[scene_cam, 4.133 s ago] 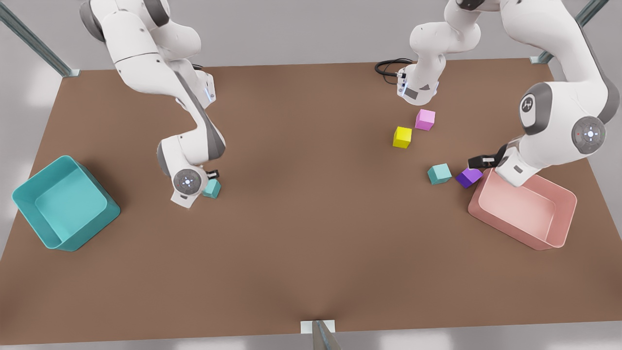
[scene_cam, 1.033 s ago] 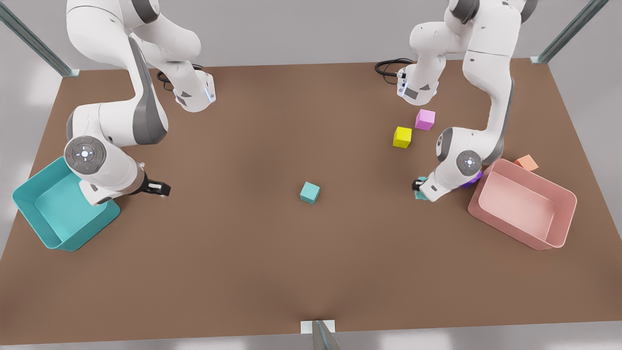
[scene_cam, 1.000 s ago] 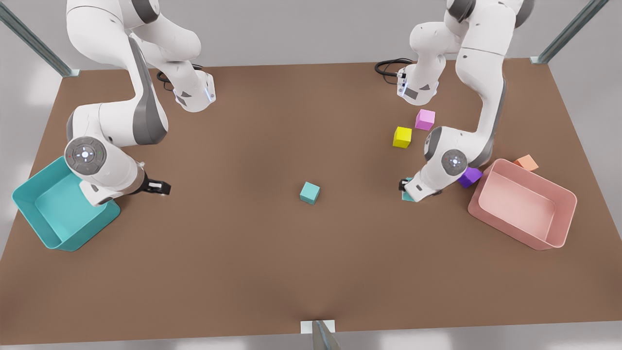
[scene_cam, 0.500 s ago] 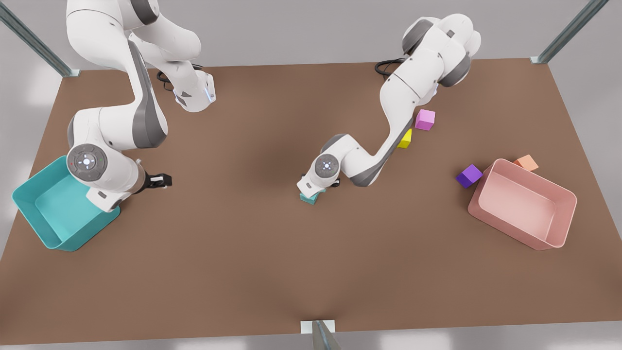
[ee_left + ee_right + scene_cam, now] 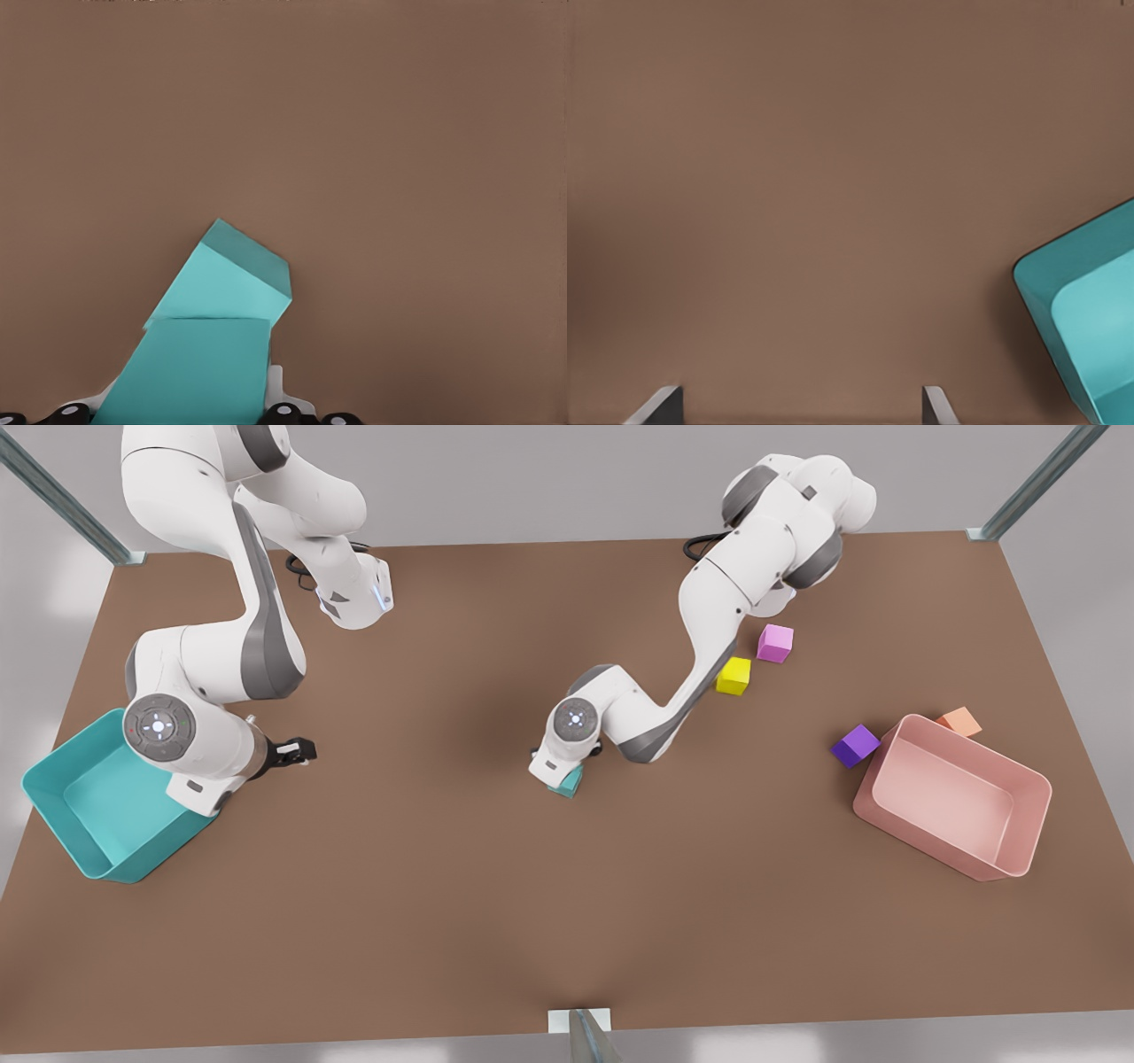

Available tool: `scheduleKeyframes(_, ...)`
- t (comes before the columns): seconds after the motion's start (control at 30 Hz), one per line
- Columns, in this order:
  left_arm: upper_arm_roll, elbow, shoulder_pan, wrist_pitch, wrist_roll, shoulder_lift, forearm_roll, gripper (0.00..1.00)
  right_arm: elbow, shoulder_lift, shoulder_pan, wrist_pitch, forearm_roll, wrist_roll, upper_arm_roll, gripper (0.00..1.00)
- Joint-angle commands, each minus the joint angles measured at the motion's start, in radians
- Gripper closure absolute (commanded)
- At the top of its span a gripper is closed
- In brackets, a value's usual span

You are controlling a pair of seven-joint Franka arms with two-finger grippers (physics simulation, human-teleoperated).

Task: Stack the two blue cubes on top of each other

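Brown bench (image 5: 496,921) carries, at centre frame, the left tool (image 5: 567,772) clamped on one blue cube (image 5: 190,372) atop the other blue cube (image 5: 235,274), while the right tool (image 5: 306,751), fingers apart, waits beside the teal bin (image 5: 53,815) at left.

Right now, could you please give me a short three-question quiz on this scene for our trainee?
1. True or false: the right hand hangs open near the teal bin.
2. What does the left hand grip? A) purple cube B) upper blue cube C) yellow cube
3. What lies directly under that gripped thing?
Key: 1 true; 2 B; 3 the lower blue cube.
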Motion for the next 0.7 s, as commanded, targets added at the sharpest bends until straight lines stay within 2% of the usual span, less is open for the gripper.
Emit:
scheduleKeyframes(0.0,0.0,0.016,-0.006,0.002,-0.256,0.012,0.001,0.31,-0.003,0.002,0.003,0.002,0.004,-0.089,-0.001,0.0)
scheduleKeyframes(0.07,0.002,0.016,-0.004,0.002,-0.256,0.012,0.012,0.31,0.114,0.075,-0.007,-0.016,0.047,-0.106,-0.001,0.0)
scheduleKeyframes(0.2,0.013,0.062,0.002,0.005,-0.251,0.026,0.051,0.31,0.112,0.083,-0.005,-0.039,0.048,-0.11,0.005,0.0)
scheduleKeyframes(0.4,0.013,0.053,0.0,0.001,-0.258,0.034,0.048,0.31,0.115,0.092,-0.001,-0.041,0.044,-0.11,0.006,0.0)
scheduleKeyframes(0.43,0.011,0.053,0.0,-0.004,-0.258,0.034,0.048,0.0,0.115,0.094,-0.001,-0.041,0.044,-0.11,0.006,0.0)
scheduleKeyframes(0.67,0.011,0.053,0.002,-0.01,-0.258,0.032,0.048,0.0,0.117,0.102,0.006,-0.041,0.041,-0.11,0.008,0.0)
